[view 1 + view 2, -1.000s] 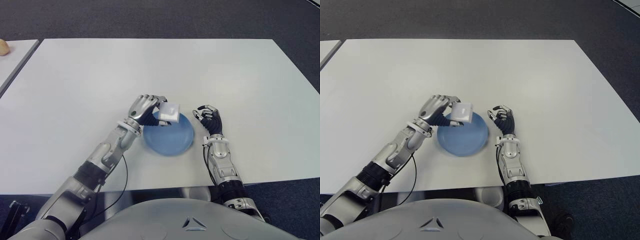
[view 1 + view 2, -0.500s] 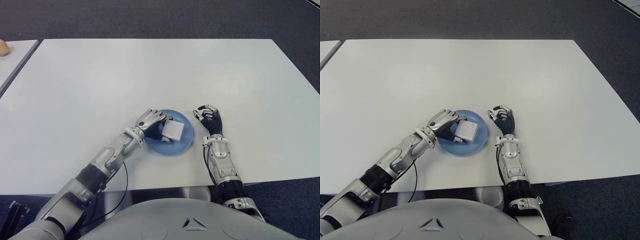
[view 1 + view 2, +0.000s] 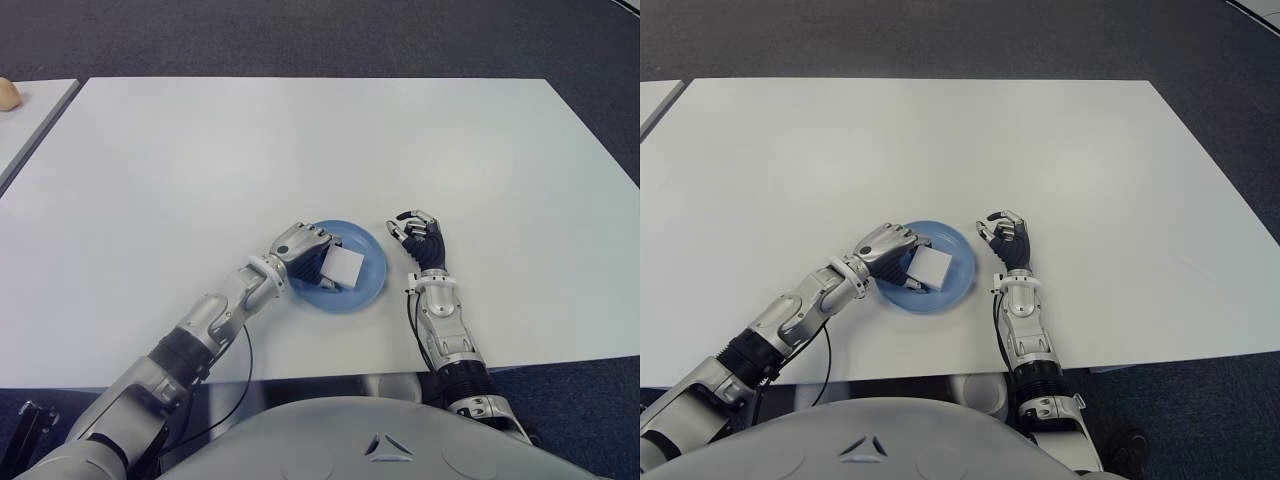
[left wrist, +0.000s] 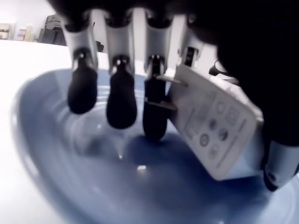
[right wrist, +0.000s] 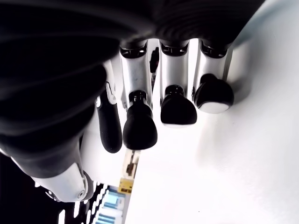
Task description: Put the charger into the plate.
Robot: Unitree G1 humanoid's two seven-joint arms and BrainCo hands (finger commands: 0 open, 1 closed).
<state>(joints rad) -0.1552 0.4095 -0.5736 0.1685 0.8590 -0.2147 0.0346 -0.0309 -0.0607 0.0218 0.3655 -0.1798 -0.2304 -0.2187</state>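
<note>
Left hand (image 3: 303,246) thumb and finger on white charger (image 3: 341,268) over blue plate (image 3: 368,283), right hand (image 3: 419,240) curled, empty

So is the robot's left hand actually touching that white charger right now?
Touching. In the left wrist view, the left hand has the charger pinched between finger and thumb above the plate.

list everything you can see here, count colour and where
charger: 1, white, over the plate's bowl, gripped by the left hand
plate: 1, blue, on the table near its front edge, between the two hands
table: 1, white, fills most of the view
second table: 1, white, only a corner at far left
floor: dark carpet beyond the table
left hand: 1, silver and black, over the plate's left side, holding the charger
right hand: 1, silver and black, fingers curled, just right of the plate
</note>
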